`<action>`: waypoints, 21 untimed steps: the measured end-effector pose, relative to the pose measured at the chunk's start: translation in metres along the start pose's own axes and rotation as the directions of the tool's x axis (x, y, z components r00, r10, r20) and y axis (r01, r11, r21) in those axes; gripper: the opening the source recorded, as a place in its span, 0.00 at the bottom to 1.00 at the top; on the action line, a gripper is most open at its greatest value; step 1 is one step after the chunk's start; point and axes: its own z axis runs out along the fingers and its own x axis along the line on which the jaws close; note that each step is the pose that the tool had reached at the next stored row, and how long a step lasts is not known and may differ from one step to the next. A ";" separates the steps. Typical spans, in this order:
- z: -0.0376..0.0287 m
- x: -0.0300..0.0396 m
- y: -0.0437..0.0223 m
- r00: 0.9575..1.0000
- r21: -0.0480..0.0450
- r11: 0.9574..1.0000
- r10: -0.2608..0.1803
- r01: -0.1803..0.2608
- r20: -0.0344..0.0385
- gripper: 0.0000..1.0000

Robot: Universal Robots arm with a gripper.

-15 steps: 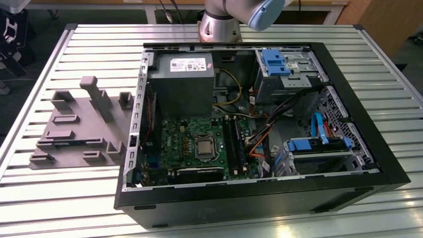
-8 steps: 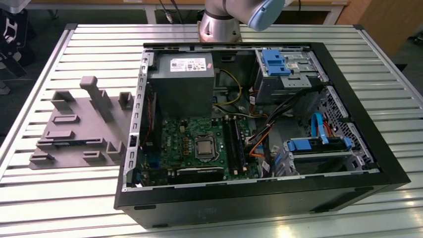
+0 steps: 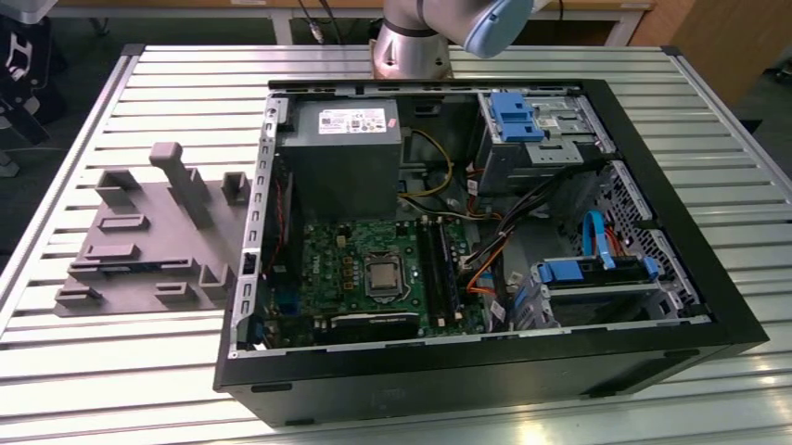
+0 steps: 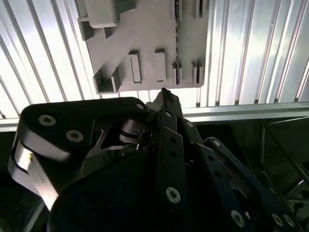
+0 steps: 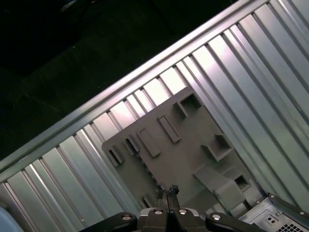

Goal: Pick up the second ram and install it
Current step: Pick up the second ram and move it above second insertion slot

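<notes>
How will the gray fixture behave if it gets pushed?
The gray fixture looks rigid and light, so it would probably slide across the ribbed table rather than flex. Its wide flat base makes tipping unlikely.

Silver robot arm (image 3: 415, 42) cut off in exterior view, black metal gripper (image 4: 164, 94) and gray plastic fixture (image 4: 149, 34) cropped in second wrist view.

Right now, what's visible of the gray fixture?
The gray fixture is a matte, plastic-looking plate lying flat on the slatted metal table, at the exterior view's left of the open computer case. One tall post, shorter blocks and low slotted holders rise from it. The long slotted holder has a RAM stick in it; the other visible holders look empty.
</notes>
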 end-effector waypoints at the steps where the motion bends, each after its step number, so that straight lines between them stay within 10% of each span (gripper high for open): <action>1: 0.0000 0.0000 0.0000 1.000 0.000 1.000 -0.014 0.014 -0.001 0.11; 11: 0.0002 0.0000 0.0000 0.985 -0.005 0.985 -0.174 0.174 -0.007 0.11; 21: 0.0002 0.0000 0.0000 0.984 -0.005 0.984 -0.178 0.178 -0.008 0.11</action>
